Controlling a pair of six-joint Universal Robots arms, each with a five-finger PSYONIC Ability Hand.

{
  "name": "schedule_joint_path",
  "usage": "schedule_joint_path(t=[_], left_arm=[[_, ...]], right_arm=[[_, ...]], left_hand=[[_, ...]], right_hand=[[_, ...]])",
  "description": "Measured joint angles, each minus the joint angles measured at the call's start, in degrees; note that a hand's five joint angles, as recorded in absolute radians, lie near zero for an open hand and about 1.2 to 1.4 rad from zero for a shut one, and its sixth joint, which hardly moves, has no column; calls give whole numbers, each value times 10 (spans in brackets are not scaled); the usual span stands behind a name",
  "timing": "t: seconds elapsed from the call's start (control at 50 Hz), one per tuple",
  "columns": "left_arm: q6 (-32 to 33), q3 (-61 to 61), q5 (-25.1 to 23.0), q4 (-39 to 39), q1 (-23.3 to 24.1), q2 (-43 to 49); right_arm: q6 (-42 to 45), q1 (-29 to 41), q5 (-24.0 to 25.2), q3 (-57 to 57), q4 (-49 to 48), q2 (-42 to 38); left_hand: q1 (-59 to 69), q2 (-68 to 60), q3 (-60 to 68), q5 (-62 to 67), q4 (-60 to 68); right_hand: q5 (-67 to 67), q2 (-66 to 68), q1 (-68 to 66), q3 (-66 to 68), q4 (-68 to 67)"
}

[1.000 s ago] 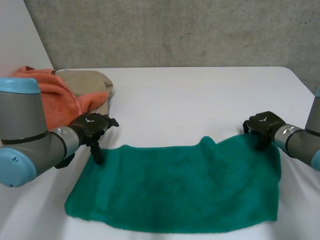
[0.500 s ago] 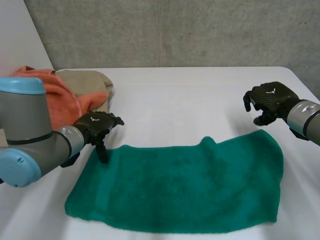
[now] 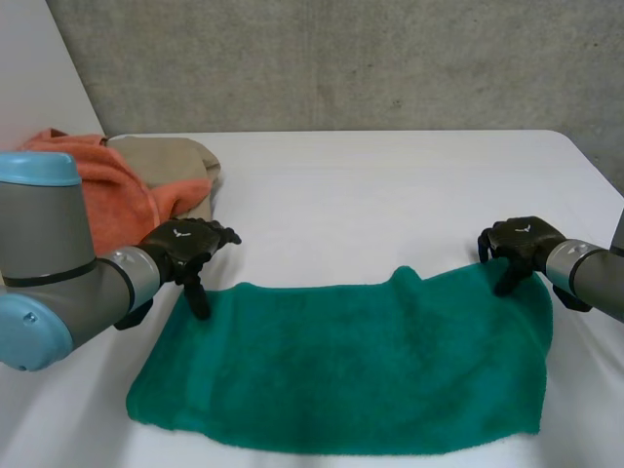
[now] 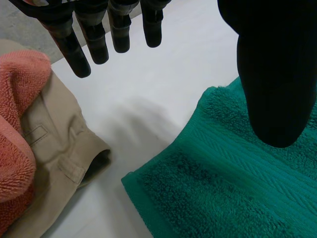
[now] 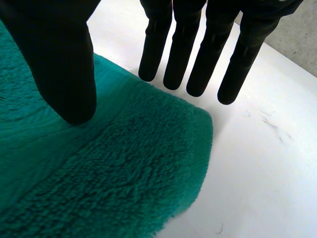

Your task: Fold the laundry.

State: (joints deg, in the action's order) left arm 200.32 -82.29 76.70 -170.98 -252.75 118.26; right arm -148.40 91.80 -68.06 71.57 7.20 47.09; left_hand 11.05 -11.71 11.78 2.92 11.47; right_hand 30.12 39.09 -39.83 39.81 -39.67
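Left hand (image 3: 181, 246) and right hand (image 3: 522, 242) open, fingers apart, at 2 far corners of green towel (image 3: 341, 366); next: pinch both, fold nearward

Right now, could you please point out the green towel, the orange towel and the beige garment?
green towel (image 3: 341, 370): head view, its middle.
orange towel (image 3: 117, 180): head view, its middle.
beige garment (image 4: 54, 131): left wrist view, its middle.

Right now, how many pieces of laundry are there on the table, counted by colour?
Green: 1, the green terry towel, spread out flat.
Orange: 1, the orange terry towel, crumpled in the pile.
Beige: 1, the beige fabric garment, in the same pile, partly under the orange one.
Total: 3
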Motion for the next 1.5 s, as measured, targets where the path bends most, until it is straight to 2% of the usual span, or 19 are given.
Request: schedule_joint_path(t=[0.08,0.14,0.22,0.32,0.34,0.44,0.5,0.8,0.84,0.86,0.88,0.94,1.16,1.22,1.36,1.42,1.46,1.5], left_arm=[[0,0,-1,-1,0,1],[0,-1,-1,-1,0,2],[0,-2,-1,-3,0,2],[0,-3,-1,-4,-1,0],[-1,-3,-1,-4,-1,-1],[-3,-3,-1,-4,-1,-4],[-5,-4,-2,-4,-1,-6],[-7,-8,-2,-9,1,-6],[-7,-9,-1,-9,1,-6],[-7,-9,-1,-9,1,-6],[-7,-9,-1,-9,1,-5],[-7,-9,-1,-10,0,-4],[-10,4,-1,-21,2,7],[-16,23,0,-22,7,15],[-29,45,0,-13,17,26],[-32,45,0,-9,22,26],[-35,41,0,-8,24,25],[-36,37,0,-8,25,24]], right_arm=[[0,0,1,-2,-7,-7],[0,0,1,-4,-9,-12],[-1,1,2,-4,-8,-12],[-2,0,3,-2,-7,-8],[-2,0,3,-2,-7,-7],[0,-1,3,-1,-5,-3],[0,-1,3,1,-3,1],[2,3,2,3,-7,-9],[3,4,1,2,-10,-12],[3,4,1,2,-11,-13],[3,4,0,3,-15,-15],[0,4,-2,5,-23,-12],[-40,19,16,22,-53,70],[-60,34,30,36,-56,132],[-70,48,44,57,-52,198],[-69,50,44,64,-50,202],[-65,49,39,67,-45,187],[-61,48,35,67,-39,171]], left_hand=[[0,0,0,0,0],[0,0,0,0,0],[0,0,0,0,0],[0,0,0,0,0],[0,0,0,0,0],[0,0,0,0,0],[0,0,0,0,0],[0,0,0,0,0],[0,0,0,0,0],[0,0,0,0,0],[0,0,0,0,0],[0,0,0,0,0],[0,0,0,0,0],[0,0,0,0,0],[0,0,0,0,0],[0,0,0,0,0],[0,0,0,0,0],[0,0,0,0,0]], right_hand=[[23,29,-26,25,-26],[132,145,-118,136,-137],[180,191,-129,184,-185],[248,258,-229,250,-255],[245,255,-228,247,-252],[35,45,-38,42,-44],[-18,3,6,-5,5],[-26,-5,12,-18,16],[78,111,-68,101,-92],[90,120,-74,109,-110],[177,227,-90,216,-216],[270,278,-89,277,-282],[286,278,-89,282,-288],[287,278,-89,282,-288],[287,278,-89,282,-288],[209,204,-129,208,-212],[55,63,-47,61,-63],[-1,10,0,7,-7]])
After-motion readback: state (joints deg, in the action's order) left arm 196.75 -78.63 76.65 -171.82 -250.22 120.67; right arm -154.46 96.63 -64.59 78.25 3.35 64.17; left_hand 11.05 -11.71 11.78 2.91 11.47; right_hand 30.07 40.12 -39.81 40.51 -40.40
